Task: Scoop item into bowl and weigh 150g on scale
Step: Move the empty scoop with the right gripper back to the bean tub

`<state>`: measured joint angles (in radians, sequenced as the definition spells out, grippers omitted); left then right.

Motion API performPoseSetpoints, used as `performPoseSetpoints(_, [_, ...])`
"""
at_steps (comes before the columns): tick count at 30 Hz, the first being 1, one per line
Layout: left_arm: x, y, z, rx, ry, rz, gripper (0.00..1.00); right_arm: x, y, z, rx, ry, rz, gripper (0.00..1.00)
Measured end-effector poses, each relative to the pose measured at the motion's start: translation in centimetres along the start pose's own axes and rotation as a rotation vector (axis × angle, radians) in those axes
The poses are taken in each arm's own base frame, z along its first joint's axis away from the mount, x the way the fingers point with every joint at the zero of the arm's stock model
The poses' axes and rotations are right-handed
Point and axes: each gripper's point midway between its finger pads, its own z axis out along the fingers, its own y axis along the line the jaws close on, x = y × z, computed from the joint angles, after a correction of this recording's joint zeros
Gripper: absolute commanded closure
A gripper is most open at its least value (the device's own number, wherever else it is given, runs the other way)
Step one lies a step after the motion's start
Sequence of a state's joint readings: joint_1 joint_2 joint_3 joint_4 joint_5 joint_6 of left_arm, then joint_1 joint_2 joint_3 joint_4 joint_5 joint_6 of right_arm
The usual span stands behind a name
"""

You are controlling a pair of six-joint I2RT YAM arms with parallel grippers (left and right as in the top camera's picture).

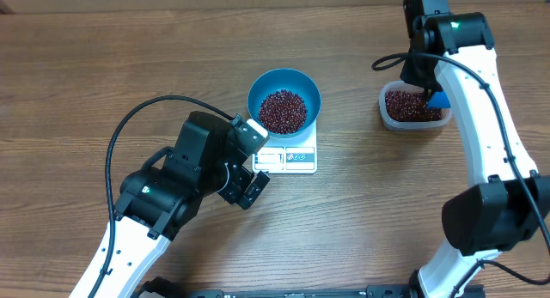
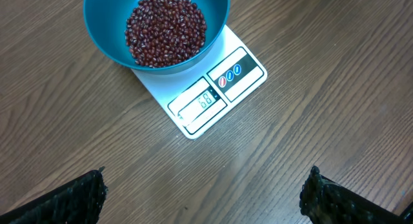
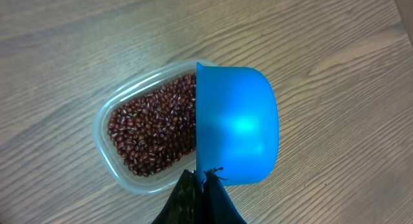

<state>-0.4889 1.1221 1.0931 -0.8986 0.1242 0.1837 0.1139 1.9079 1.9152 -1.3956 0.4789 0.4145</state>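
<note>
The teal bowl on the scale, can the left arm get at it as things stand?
Probably yes. The left arm's fingers stand open, facing the bowl, with only bare table and the scale's front edge between them.

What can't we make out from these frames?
- Left wrist: digits on the display of the scale are too small to read surely; they are smaller still overhead.
- Right wrist: scoop shows only its outer shell, so its contents are hidden.
- Overhead: scoop mostly behind the right arm.
- Left wrist: left pincer cut off by the bottom edge.
</note>
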Motion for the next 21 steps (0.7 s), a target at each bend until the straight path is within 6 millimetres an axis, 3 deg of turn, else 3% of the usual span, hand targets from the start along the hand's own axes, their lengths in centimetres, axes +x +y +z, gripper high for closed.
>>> performPoseSetpoints(9, [0.0,0.0,0.0,0.0,0.0,0.0,0.0,1.3,1.3,3.6,0.033,0.064,-0.036,0.96])
performPoseSetpoints(21, [0.0,0.0,0.0,0.0,0.0,0.0,0.01,1.9,2.4,6.1,0.055,0.105,-0.059,0.96])
